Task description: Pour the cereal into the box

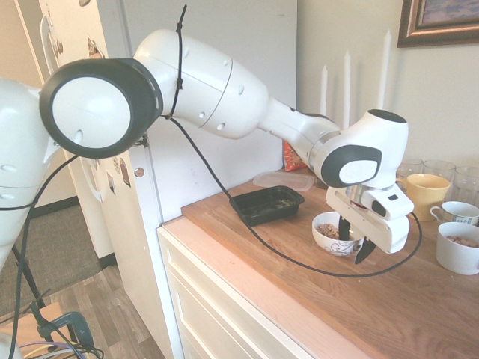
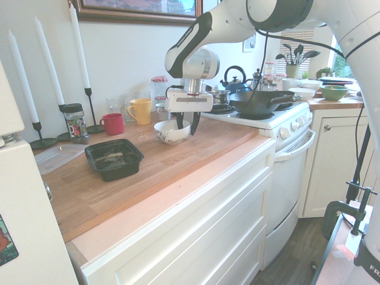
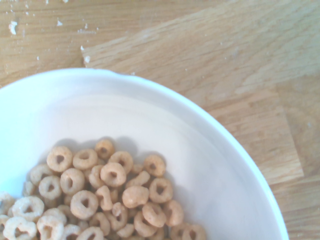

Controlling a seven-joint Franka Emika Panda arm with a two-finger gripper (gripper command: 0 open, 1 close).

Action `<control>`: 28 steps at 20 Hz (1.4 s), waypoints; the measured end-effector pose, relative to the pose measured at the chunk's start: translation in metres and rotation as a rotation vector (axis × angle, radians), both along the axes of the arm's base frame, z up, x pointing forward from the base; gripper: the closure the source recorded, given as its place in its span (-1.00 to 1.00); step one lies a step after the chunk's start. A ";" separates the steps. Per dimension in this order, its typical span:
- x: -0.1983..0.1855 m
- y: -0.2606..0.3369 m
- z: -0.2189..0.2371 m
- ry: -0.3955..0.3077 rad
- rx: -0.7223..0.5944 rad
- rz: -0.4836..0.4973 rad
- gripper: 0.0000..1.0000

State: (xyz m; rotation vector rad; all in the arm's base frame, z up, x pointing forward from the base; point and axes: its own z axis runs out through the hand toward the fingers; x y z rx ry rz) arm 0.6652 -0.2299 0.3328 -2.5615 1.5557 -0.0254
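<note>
Tan cereal — in bowl, just below hand.

From my end, could make out only letters "FRA", dark on white arm's lower part, at picture edge in second exterior view, rest cut off. Jar's patterned print too small for me to read.

Ext cams opp sides, same counter; wrist close-up
</note>
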 end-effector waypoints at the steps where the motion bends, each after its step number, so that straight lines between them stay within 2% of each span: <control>1: 0.000 0.000 0.000 -0.003 0.000 -0.001 1.00; 20: 0.000 0.002 0.017 -0.032 0.002 0.005 1.00; 28: 0.004 0.031 0.073 -0.077 -0.040 0.064 1.00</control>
